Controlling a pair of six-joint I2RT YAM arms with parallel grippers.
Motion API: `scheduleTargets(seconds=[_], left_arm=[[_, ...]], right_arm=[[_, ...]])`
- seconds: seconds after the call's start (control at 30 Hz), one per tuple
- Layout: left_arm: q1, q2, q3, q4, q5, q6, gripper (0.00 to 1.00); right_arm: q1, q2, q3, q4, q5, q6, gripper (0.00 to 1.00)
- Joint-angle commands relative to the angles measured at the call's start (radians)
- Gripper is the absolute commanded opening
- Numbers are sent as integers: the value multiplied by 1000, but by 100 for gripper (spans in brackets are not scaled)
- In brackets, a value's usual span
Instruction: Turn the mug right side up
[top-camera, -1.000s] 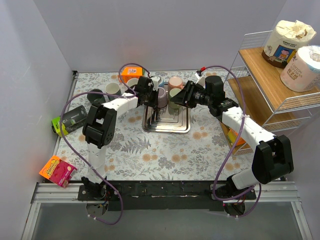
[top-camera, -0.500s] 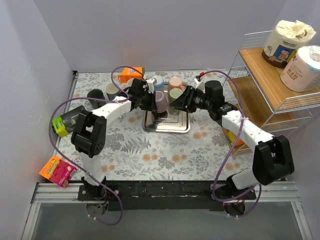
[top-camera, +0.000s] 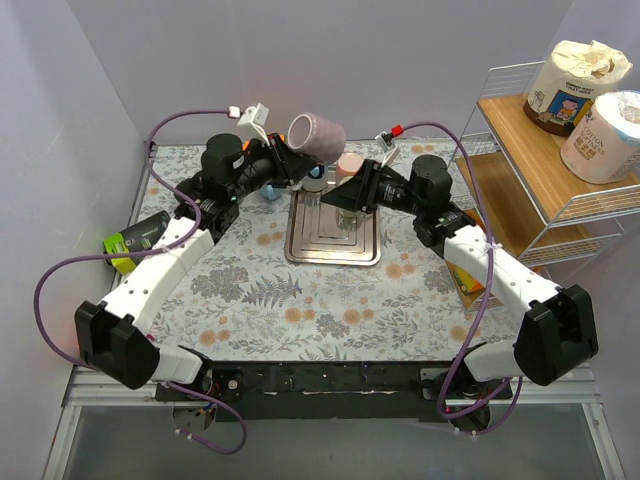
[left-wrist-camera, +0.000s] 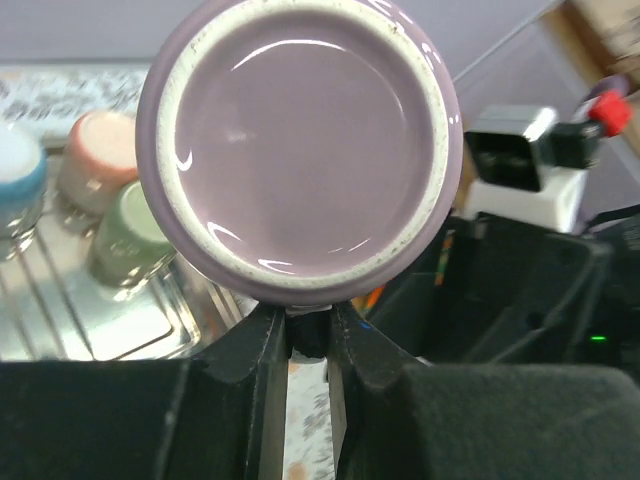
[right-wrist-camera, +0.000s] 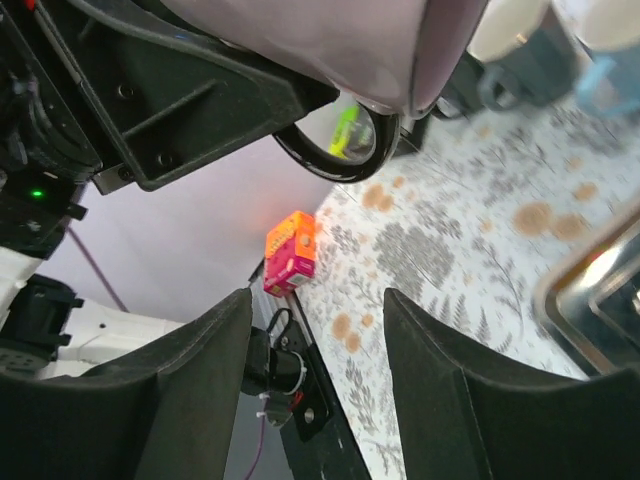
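Observation:
The purple mug (top-camera: 318, 134) hangs in the air above the back of the metal tray (top-camera: 334, 252), tipped on its side. Its glazed base (left-wrist-camera: 300, 150) faces the left wrist camera. My left gripper (top-camera: 291, 160) is shut on the mug's dark handle (right-wrist-camera: 340, 152), just under the base, with its jaws (left-wrist-camera: 310, 335) pinched narrowly together. My right gripper (top-camera: 347, 194) sits just right of and below the mug, open, with nothing between its fingers (right-wrist-camera: 318, 330). The mug's purple wall (right-wrist-camera: 340, 40) fills the top of the right wrist view.
A pink mug (left-wrist-camera: 95, 160), a green mug (left-wrist-camera: 130, 235) and a blue mug (left-wrist-camera: 15, 175) stand upside down at the tray's back. A green-black can (top-camera: 135, 240) lies at the left. A wire shelf (top-camera: 520, 190) with paper rolls stands right. A pink-orange box (right-wrist-camera: 290, 250) lies at the near edge.
The left arm swung up and back, lifting the purple mug off the tray and tipping it sideways. The right gripper's jaws widened and it stayed beside the mug.

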Motion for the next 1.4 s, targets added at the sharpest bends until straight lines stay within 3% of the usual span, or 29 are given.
scheduleTargets(seconds=[0.0, 0.17, 0.3, 0.5, 0.63, 0.83, 1.37], left_arm=[[-3, -104, 17, 188, 56, -151, 0], [-3, -120, 49, 232, 116, -204, 0], [-3, -136, 54, 272, 130, -220, 0], [-3, -145, 46, 297, 153, -234, 0], [-1, -163, 26, 317, 139, -241, 0], [-1, -174, 11, 337, 151, -264, 0], [-1, -203, -38, 367, 154, -287, 0]], right_arm=[[26, 2, 91, 229, -31, 20, 63], [30, 17, 88, 531, 5, 143, 63], [31, 85, 137, 604, -11, 203, 62], [32, 119, 124, 717, -2, 275, 52], [32, 132, 94, 809, 28, 324, 54], [32, 152, 90, 822, 54, 346, 58], [32, 162, 90, 812, 104, 349, 57]])
